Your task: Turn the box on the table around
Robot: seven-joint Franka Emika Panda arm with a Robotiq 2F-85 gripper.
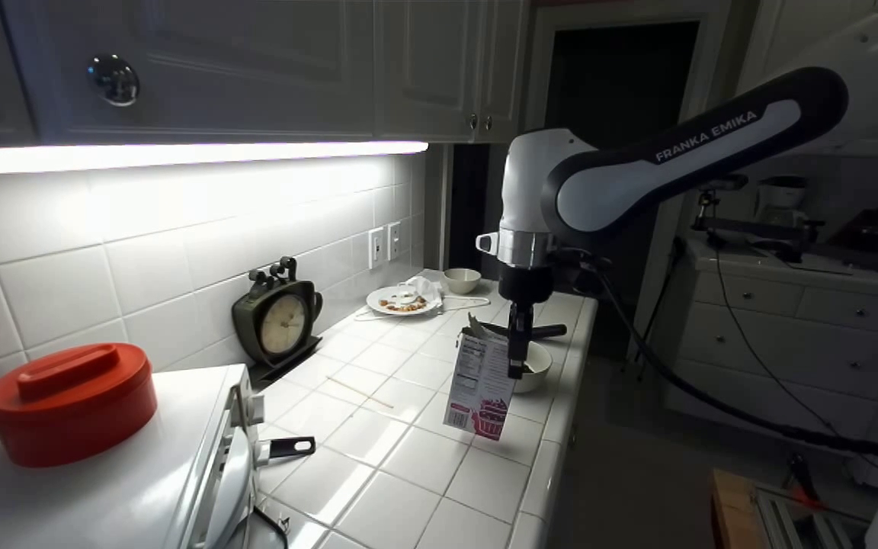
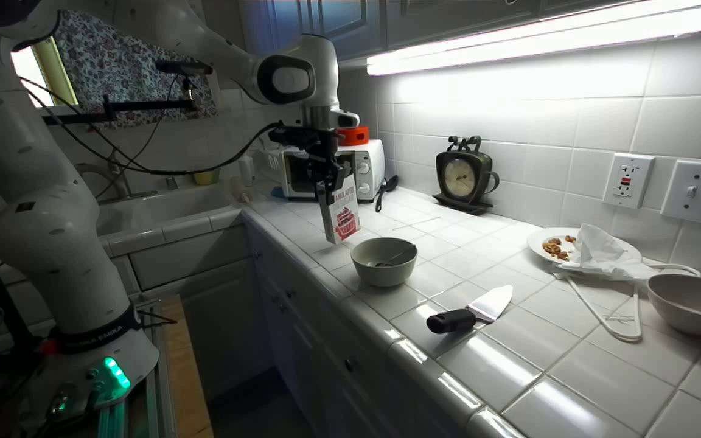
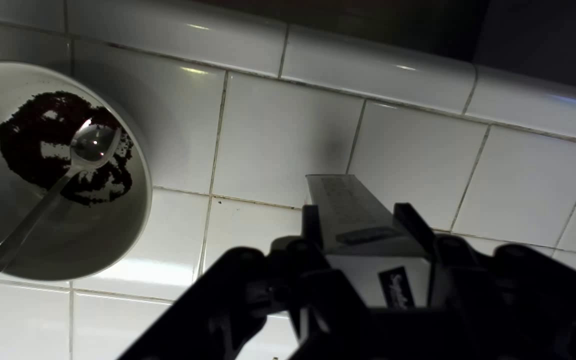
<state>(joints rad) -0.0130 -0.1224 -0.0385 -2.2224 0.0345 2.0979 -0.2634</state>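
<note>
The box (image 1: 477, 389), a white carton with pink-red print, is gripped near its top and leans at a slant over the white-tiled table (image 1: 420, 457). My gripper (image 3: 359, 212) points down with one finger on each side of the carton, shut on it. Dark fingers (image 3: 311, 220) press its two sides in the wrist view, where a narrow grey side and a white top with a black label show. A cake picture is on the box (image 2: 344, 216) in an exterior view. Whether its lower edge touches the tiles I cannot tell.
Close beside the box stands a bowl (image 2: 384, 267) holding a spoon and dark crumbs. A cake server (image 2: 454, 320), a plate (image 2: 536, 246) with scraps and another bowl (image 2: 697, 301) lie along the counter. A toaster oven (image 2: 372, 167), a clock (image 1: 279, 324) and the counter's edge bound the space.
</note>
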